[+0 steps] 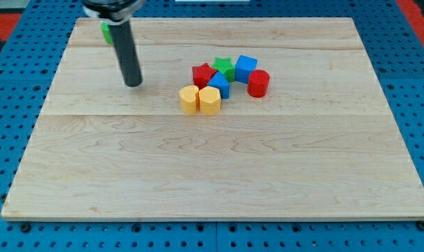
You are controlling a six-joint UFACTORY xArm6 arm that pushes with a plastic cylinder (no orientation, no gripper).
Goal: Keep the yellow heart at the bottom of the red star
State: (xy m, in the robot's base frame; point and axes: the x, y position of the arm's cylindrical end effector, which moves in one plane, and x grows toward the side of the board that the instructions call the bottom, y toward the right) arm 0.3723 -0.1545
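**Worktop inventory: block cluster, rod standing off at upper left**

- Worktop point(219, 175): pale wooden board, mostly bare; all but one block gathered slightly above centre.
- Tip point(134, 84): lower end of a dark rod, resting on the board at upper left of centre, well apart from the cluster and touching no block. The rig carries no pincer, so there is no opening or hold to record; it can only push.
- Red star point(202, 74): left end of the cluster's upper row.
- Yellow heart point(189, 99): judged to be the left of two yellow blocks; it sits just below the red star and slightly to its left, near or touching. The shape is hard to confirm at this size.
- Second yellow block point(209, 100): pressed against the heart's right side, shape unclear.
- Blue block point(219, 84): wedged between the star and the yellow pair.
- Green star point(225, 67), blue cube point(246, 67), red cylinder point(258, 82): upper and right part of the cluster.
- Green block point(107, 31): upper left, partly hidden behind the rod.

Assessment: the heart already lies beneath the star, which probably explains why the rod stands clear. Any push into so tight a group risks dragging neighbours along.
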